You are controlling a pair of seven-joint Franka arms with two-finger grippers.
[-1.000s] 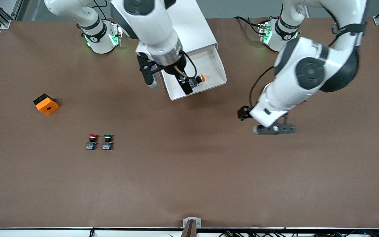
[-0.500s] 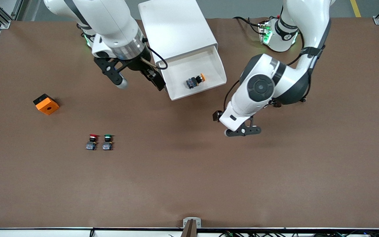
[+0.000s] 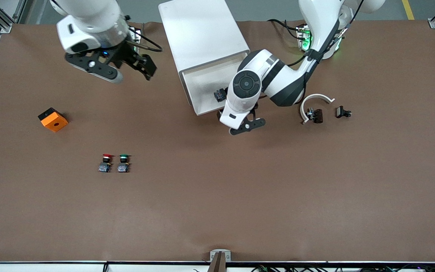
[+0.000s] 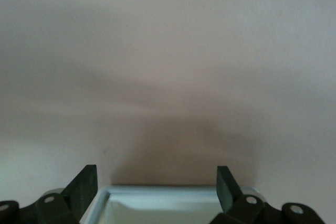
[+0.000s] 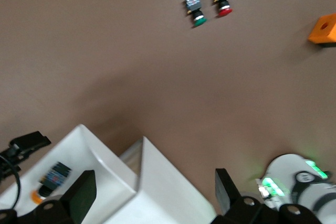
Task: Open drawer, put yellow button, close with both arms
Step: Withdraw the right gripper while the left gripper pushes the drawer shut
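Observation:
The white cabinet [image 3: 202, 34] stands near the robots' bases with its top drawer [image 3: 201, 81] pulled out. The yellow button [image 3: 219, 94] lies in the drawer, its cap hidden by the left arm; the right wrist view shows it whole [image 5: 51, 178]. My left gripper [image 3: 246, 126] is open and empty at the drawer's front. In the left wrist view the drawer's front rim [image 4: 178, 191] lies between the left gripper's [image 4: 156, 178] fingers. My right gripper [image 3: 130, 72] is open and empty, in the air beside the cabinet, toward the right arm's end.
An orange block [image 3: 53, 119] lies toward the right arm's end. A red button [image 3: 106, 162] and a green button [image 3: 123, 162] stand side by side nearer the front camera. A white curved piece [image 3: 315, 100] and small black parts [image 3: 343, 112] lie toward the left arm's end.
My right gripper has drawn back from over the drawer toward the right arm's end, leaving the yellow button lying in the drawer. My left arm has swung over to the drawer's front.

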